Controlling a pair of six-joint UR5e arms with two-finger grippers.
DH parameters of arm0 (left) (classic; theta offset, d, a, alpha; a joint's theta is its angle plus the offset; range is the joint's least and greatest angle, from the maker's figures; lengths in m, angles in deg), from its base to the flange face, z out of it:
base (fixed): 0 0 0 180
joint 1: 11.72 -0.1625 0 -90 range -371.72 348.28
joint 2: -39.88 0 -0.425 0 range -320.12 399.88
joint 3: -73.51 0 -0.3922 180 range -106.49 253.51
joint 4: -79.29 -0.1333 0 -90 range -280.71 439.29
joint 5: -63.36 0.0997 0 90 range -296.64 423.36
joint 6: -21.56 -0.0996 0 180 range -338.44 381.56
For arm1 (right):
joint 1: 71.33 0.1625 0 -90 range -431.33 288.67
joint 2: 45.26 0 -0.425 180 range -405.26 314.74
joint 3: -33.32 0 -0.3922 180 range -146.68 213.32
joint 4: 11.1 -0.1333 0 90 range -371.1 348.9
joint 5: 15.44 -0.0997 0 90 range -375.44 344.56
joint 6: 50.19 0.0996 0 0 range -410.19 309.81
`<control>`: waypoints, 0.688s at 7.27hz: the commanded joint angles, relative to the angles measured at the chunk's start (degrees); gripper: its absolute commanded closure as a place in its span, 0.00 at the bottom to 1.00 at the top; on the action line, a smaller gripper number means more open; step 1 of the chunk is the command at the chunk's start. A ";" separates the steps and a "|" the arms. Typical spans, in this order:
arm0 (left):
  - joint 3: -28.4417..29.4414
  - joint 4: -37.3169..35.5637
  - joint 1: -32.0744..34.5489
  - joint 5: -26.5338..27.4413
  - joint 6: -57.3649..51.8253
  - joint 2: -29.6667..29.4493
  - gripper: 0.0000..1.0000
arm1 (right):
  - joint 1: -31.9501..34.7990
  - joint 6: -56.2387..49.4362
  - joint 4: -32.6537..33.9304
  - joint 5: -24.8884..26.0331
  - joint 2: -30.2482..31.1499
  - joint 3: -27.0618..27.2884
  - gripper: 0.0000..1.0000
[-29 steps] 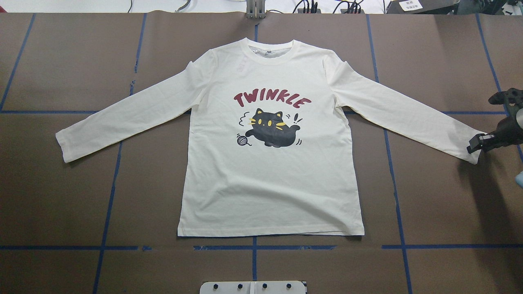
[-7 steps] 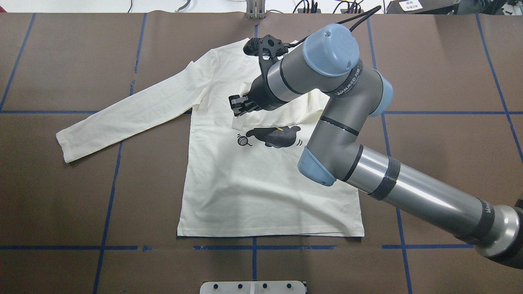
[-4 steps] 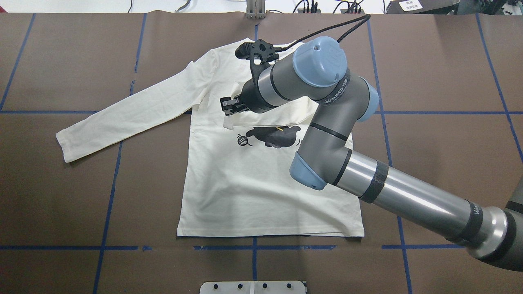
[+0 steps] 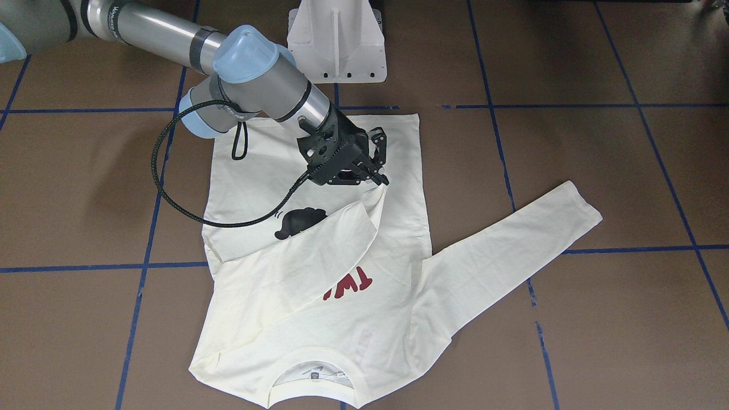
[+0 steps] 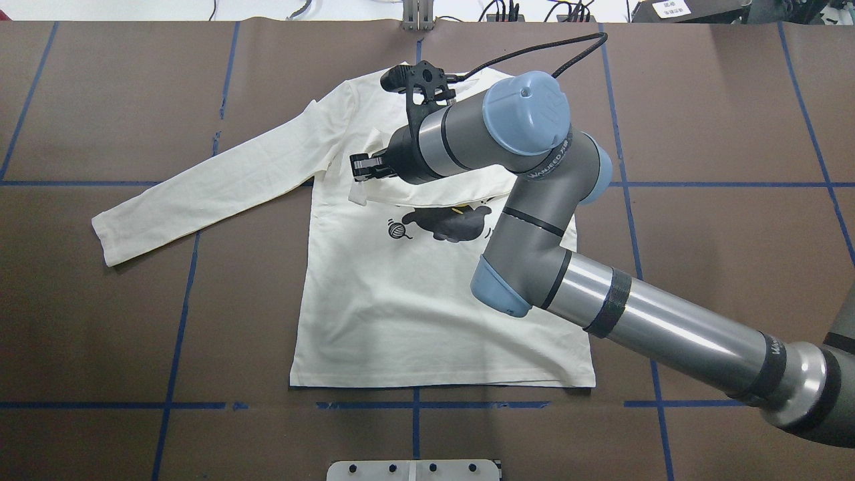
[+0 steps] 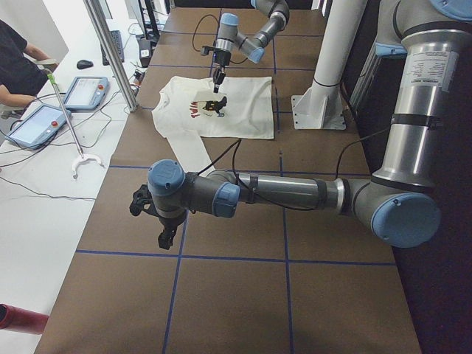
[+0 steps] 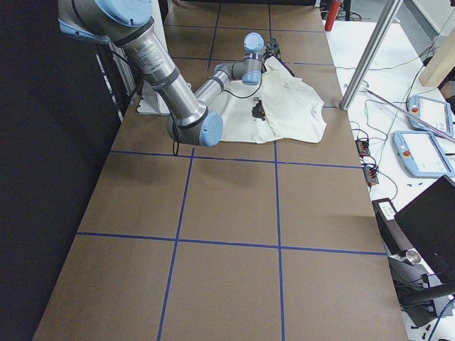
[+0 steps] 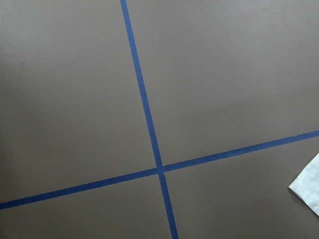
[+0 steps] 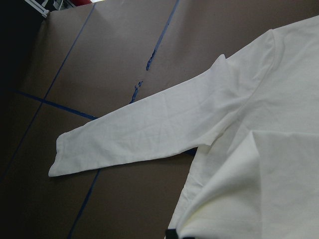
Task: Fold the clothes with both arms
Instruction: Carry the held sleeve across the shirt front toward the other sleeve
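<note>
the cream t-shirt (image 5: 414, 321) lies flat mid-table, hem toward the robot's base. the right gripper (image 5: 361, 167) is clamped on the right sleeve's cuff, and that sleeve crosses the chest over the lettering. the other sleeve (image 5: 200, 187) stretches flat to the robot's left. wide brown table (image 5: 735, 133) spreads beyond the shirt's right edge. the left gripper (image 6: 166, 237) hangs over tape lines (image 8: 159, 169) past that sleeve's end; its opening cannot be told.

cream t-shirt (image 5: 414, 321) — black cat (image 5: 444, 226), dark red lettering (image 4: 350, 287); brown table (image 5: 100, 334), blue tape (image 5: 414, 405).
</note>
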 commanded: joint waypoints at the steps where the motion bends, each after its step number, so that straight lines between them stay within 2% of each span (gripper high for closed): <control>1: 0.41 0.00 -0.03 0.00 -0.08 -0.35 0.00 | -0.63 0.44 -1.78 0.46 0.38 0.05 1.00; 2: 0.68 0.08 -0.03 0.00 0.01 -0.44 0.00 | -1.42 0.53 -1.61 1.60 0.21 -0.13 1.00; 3: 0.68 0.00 -0.03 0.00 0.01 -0.70 0.00 | -2.73 0.45 -1.35 3.18 -0.58 -2.83 1.00; 4: 0.77 0.00 -0.03 0.00 0.01 -0.88 0.00 | -3.88 0.45 -0.99 4.32 -5.54 -9.47 0.86; 5: 0.77 0.00 -0.03 0.00 0.01 -1.14 0.00 | -6.07 0.45 1.36 9.03 -13.51 -16.23 0.01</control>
